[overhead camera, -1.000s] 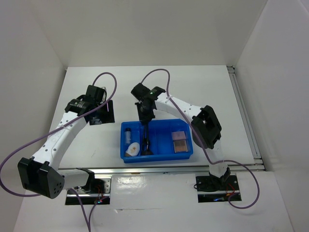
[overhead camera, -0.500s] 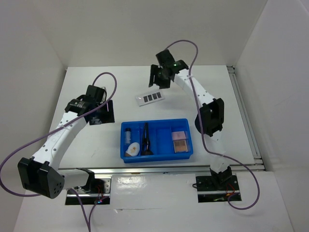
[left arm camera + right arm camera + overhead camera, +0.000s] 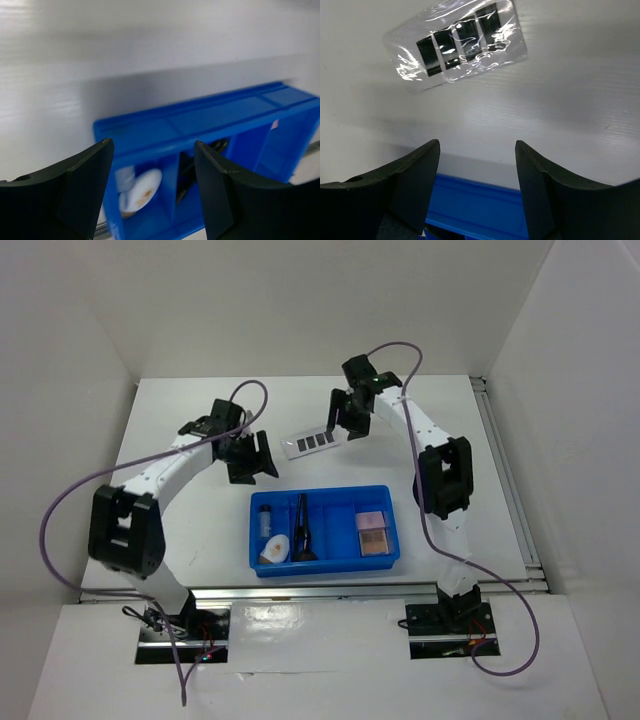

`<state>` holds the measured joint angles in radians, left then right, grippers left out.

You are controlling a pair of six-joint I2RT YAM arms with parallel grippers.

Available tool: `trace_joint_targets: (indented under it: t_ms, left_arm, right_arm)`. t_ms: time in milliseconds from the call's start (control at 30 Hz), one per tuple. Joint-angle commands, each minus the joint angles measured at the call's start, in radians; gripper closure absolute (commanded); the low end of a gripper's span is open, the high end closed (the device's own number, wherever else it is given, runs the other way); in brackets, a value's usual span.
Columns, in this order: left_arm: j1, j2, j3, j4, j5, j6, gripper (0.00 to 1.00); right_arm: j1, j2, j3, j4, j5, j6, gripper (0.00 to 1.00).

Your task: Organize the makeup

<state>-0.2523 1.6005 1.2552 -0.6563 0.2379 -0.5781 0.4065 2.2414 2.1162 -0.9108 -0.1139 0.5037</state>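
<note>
Clear palette [image 3: 456, 44] out on the table beyond the blue tray's [image 3: 325, 562] far wall, long axis roughly along that wall, slightly slanted. Right gripper [image 3: 476, 150] nearer, jaws spread and empty, palette ahead of them and a little left. Left gripper [image 3: 152, 150] likewise spread, empty, near the tray's far-left corner. Likely a left-arm pick.

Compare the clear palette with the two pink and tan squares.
The clear palette lies on the table beyond the blue tray; the two squares lie in its right compartment. The palette is see-through with four dark pans; the squares are opaque pink and tan. The palette sits aslant to the tray; the squares align with its walls. All lie flat.
</note>
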Motion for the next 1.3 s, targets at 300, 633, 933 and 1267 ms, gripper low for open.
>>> trace_joint_targets:
  t_ms: [300, 633, 933, 1267]
  left_arm:
    - [0.03, 0.392, 0.223, 0.29, 0.161, -0.218, 0.18]
    - [0.048, 0.599, 0.407, 0.288, 0.141, -0.218, 0.2]
    - [0.048, 0.65, 0.42, 0.354, 0.095, -0.239, 0.22]
    - [0.038, 0.708, 0.441, 0.411, 0.127, -0.27, 0.3]
  right_arm:
    - [-0.142, -0.38, -0.231, -0.005, 0.066, -0.068, 0.29]
    - [-0.239, -0.609, -0.475, -0.006, 0.077, -0.056, 0.29]
    - [-0.268, -0.644, -0.487, -0.057, 0.108, -0.047, 0.29]
    - [-0.268, -0.626, -0.487, -0.066, 0.108, -0.056, 0.29]
